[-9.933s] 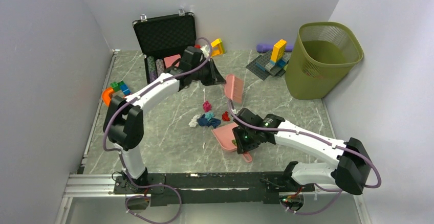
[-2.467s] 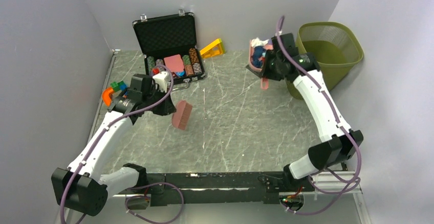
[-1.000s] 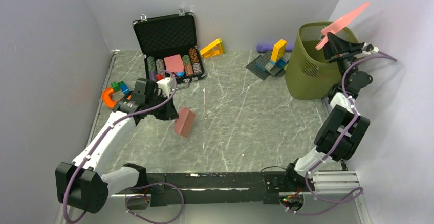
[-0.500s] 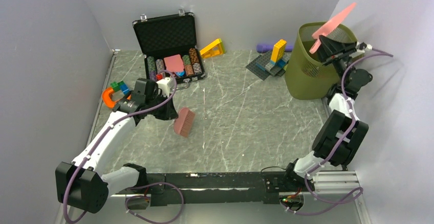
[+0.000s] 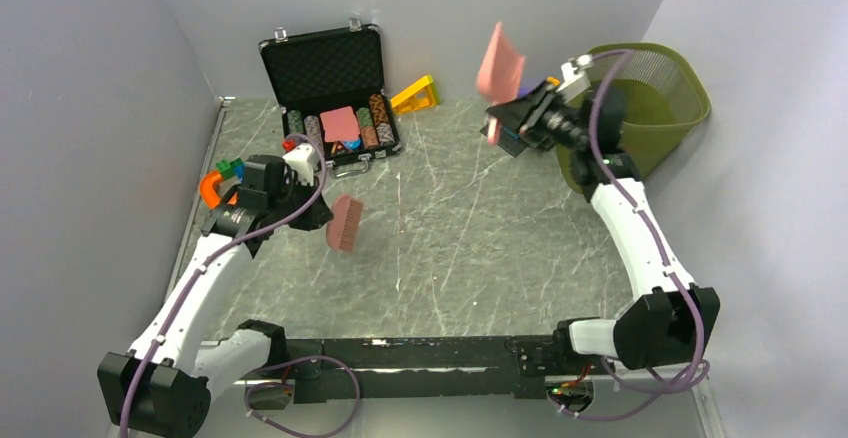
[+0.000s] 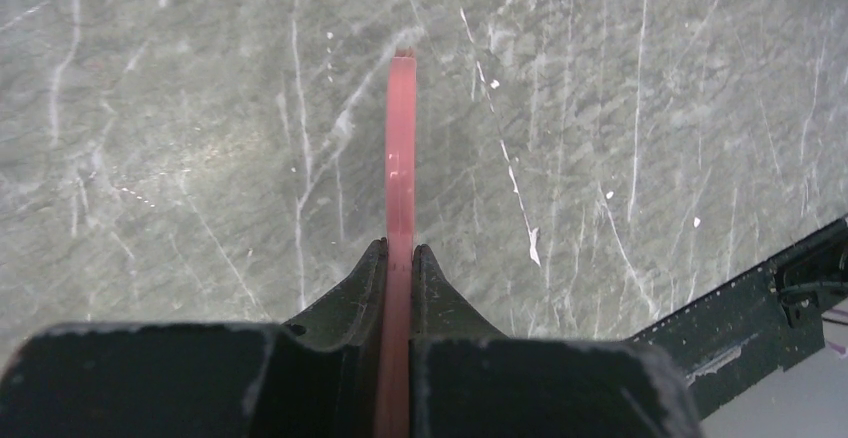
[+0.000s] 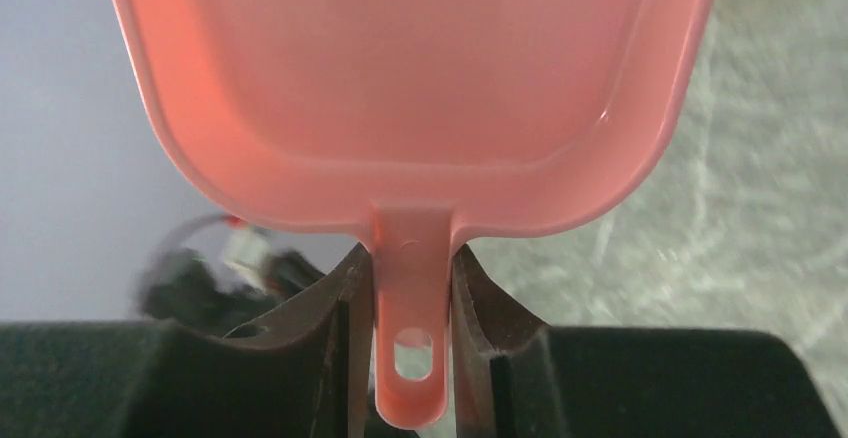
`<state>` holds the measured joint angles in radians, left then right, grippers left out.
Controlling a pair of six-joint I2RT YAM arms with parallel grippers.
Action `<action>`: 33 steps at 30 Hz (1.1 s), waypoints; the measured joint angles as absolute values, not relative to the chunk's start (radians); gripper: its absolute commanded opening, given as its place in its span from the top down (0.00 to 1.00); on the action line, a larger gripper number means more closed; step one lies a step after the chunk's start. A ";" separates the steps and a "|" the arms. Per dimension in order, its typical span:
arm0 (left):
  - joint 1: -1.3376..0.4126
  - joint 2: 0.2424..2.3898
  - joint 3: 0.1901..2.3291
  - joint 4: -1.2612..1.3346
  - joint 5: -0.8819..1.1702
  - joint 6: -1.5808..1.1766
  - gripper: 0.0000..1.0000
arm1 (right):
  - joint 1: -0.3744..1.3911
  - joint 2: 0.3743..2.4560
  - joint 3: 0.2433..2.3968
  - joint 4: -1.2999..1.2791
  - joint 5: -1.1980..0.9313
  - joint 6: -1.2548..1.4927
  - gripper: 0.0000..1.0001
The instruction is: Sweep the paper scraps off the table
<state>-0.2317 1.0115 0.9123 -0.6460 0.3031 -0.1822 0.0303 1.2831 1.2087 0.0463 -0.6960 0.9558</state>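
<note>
No paper scraps show on the marble table (image 5: 470, 238) in any view. My right gripper (image 5: 497, 123) is shut on the handle of a pink dustpan (image 5: 499, 61), held upright in the air left of the green bin (image 5: 640, 108). In the right wrist view the dustpan (image 7: 420, 88) is empty and my gripper (image 7: 410, 268) clamps its handle. My left gripper (image 5: 322, 213) is shut on a pink brush (image 5: 345, 222) over the left part of the table. In the left wrist view the brush (image 6: 400, 158) shows edge-on, clamped in my gripper (image 6: 399, 250).
An open black case (image 5: 330, 88) with poker chips stands at the back left. Coloured toy blocks (image 5: 225, 173) lie by the left wall, a yellow wedge (image 5: 415, 93) at the back. Pale walls close three sides; the black rail (image 5: 420, 353) runs along the near edge.
My right arm has swung the dustpan back from over the bin to the left, above the table's far side. My left arm has drawn the brush slightly left.
</note>
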 measured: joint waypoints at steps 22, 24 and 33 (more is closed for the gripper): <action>-0.147 0.970 0.887 -0.606 0.248 -0.209 1.00 | 0.477 1.968 1.436 -0.627 0.236 0.376 0.74; -0.145 0.972 0.887 -0.606 0.250 -0.209 1.00 | 0.477 2.008 1.481 -0.633 0.256 0.364 0.05; -0.144 0.985 0.887 -0.604 0.266 -0.209 1.00 | 0.477 1.902 1.400 -0.566 0.257 0.327 0.00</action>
